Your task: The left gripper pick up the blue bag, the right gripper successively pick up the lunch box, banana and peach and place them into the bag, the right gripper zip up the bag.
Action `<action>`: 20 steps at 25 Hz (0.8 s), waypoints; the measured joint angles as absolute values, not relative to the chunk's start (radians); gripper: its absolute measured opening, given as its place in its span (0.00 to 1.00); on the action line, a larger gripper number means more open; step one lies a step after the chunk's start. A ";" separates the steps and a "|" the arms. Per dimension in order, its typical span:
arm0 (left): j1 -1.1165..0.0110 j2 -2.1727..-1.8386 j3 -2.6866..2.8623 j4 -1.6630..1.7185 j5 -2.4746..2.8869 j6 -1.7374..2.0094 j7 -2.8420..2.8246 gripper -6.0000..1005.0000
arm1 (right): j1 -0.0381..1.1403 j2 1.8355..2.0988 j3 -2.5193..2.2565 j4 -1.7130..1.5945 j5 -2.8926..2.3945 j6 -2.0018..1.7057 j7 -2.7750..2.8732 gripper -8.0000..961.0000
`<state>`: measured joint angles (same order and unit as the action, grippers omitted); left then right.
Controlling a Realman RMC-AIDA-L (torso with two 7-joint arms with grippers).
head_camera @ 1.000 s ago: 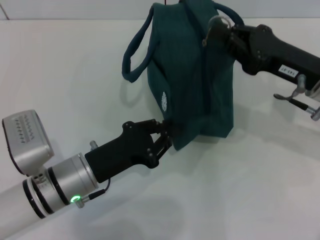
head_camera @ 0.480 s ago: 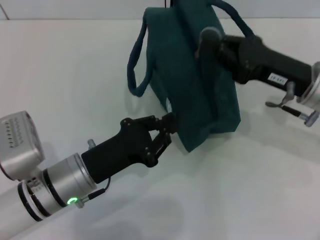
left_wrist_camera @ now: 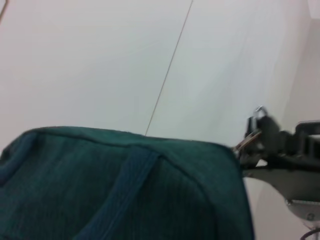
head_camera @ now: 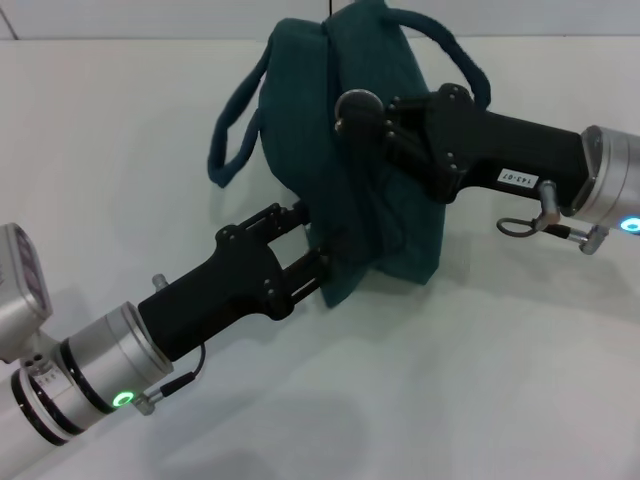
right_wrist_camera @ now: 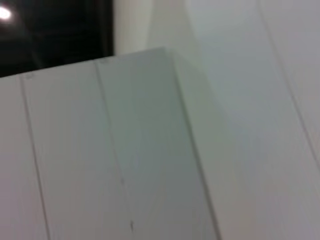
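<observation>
The blue bag (head_camera: 370, 180) stands on the white table (head_camera: 520, 380), its lower corner by the opening left gripper (head_camera: 315, 245) jaws. The right gripper (head_camera: 365, 110) is at the bag's top, its jaws shut. No lunch box, banana or peach shows, so zipping looks underway.

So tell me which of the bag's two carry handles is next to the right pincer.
The far handle, arching over the bag top just above the right pincer. The other handle loops out on the bag's opposite side, away from it.
</observation>
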<state>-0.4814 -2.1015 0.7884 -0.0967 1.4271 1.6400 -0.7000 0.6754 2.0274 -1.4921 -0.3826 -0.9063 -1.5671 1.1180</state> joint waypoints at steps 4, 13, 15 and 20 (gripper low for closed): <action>-0.472 -2.097 0.788 -0.087 1.413 1.640 -0.701 0.62 | 0.686 2.028 -1.494 -0.402 -0.907 -1.556 1.119 0.02; -0.423 -2.097 0.791 -0.022 1.372 1.632 -0.731 0.78 | 0.674 2.028 -1.494 -0.389 -0.906 -1.502 1.121 0.02; -0.430 -2.097 0.793 -0.022 1.372 1.628 -0.732 0.77 | 0.670 2.028 -1.494 -0.389 -0.907 -1.500 1.121 0.02; -0.459 -2.099 0.800 -0.021 1.384 1.613 -0.728 0.68 | 0.659 2.028 -1.494 -0.388 -0.903 -1.499 1.120 0.02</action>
<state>-0.4587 -2.0989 0.8003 -0.0213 1.3841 1.6127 -0.7280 0.6591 2.0279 -1.4941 -0.3880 -0.9025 -1.4992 1.1197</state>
